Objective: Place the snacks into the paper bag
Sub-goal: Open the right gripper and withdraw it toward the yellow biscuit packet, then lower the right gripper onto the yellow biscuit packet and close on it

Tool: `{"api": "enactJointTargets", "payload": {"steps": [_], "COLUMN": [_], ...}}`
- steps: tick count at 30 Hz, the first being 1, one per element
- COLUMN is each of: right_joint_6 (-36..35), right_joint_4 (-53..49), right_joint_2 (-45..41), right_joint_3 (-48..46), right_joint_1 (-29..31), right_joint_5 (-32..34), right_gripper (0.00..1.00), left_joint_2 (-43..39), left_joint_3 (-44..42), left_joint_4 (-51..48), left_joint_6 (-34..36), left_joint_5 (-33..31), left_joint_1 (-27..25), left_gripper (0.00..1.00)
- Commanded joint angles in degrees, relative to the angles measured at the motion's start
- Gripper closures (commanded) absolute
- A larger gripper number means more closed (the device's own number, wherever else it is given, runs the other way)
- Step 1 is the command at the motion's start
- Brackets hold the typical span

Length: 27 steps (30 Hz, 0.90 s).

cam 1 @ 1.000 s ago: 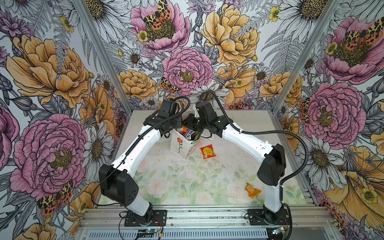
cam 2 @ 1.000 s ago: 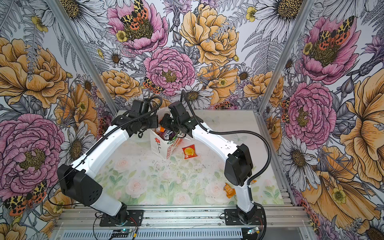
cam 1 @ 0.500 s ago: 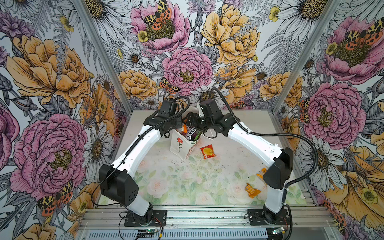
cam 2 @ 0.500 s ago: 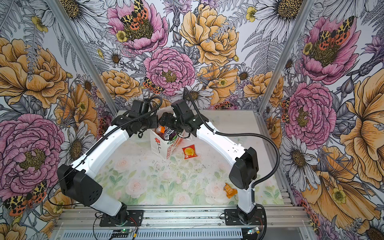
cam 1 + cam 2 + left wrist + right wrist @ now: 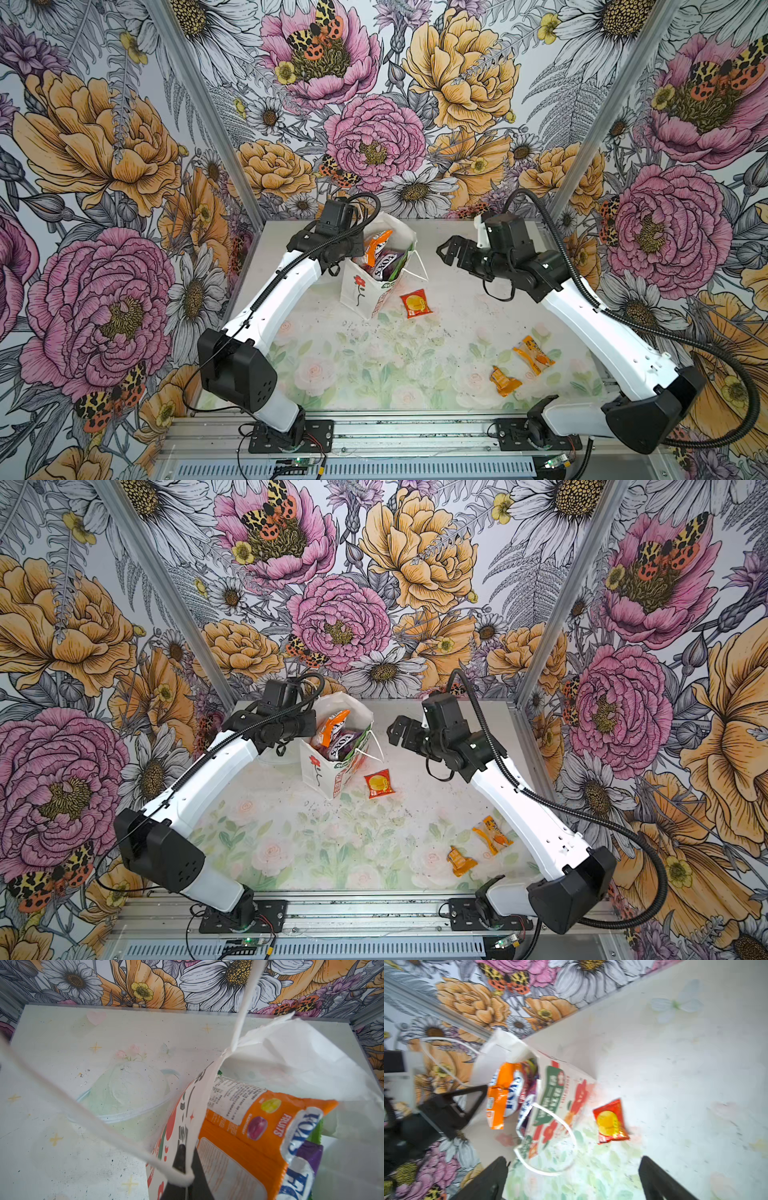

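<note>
Flowered walls (image 5: pixel 374 124) frame our table (image 5: pixel 374 374): right gripper (image 5: pixel 446 249) has just backed off the paper bag (image 5: pixel 380 274), wide and empty; left gripper (image 5: pixel 188 1164) apparently pinches its rim. Red sachet (image 5: pixel 415 303) and orange wrappers (image 5: pixel 533 356) wait outside.

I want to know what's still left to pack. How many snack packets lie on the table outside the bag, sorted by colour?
Red sachet: 1
Orange wrappers: 2
Total outside the paper bag: 3
</note>
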Motion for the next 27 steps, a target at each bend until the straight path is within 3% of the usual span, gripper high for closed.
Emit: {"api": "enactJointTargets", "payload": {"steps": [1,9,19,27], "right_joint_6": [-2.62,-1.40,-0.13,0.53], "right_joint_4": [-8.03,-18.08,-19.50,-10.00], "right_joint_2": [-4.58,-12.34,-11.28,-11.51], "right_joint_3": [-5.91,-21.66,-30.85,-40.22], "right_joint_1": [-1.08,-5.13,-20.49,-35.16], "right_joint_5": [3.57,8.88,15.36,4.62], "right_gripper": [0.00,0.00,0.00,0.00], "left_joint_2": [-1.85,-0.89,-0.70,-1.06], "left_joint_3": [0.50,0.63,0.66,0.75], "left_joint_4": [4.10,4.00,3.83,3.81], "left_joint_6": [0.68,0.65,0.76,0.94], "left_joint_5": [-0.65,-0.23,-0.57,-0.89], "left_joint_1": [-0.41,-0.63,-1.20,-1.21], "left_gripper": [1.00,1.00,1.00,1.00]}}
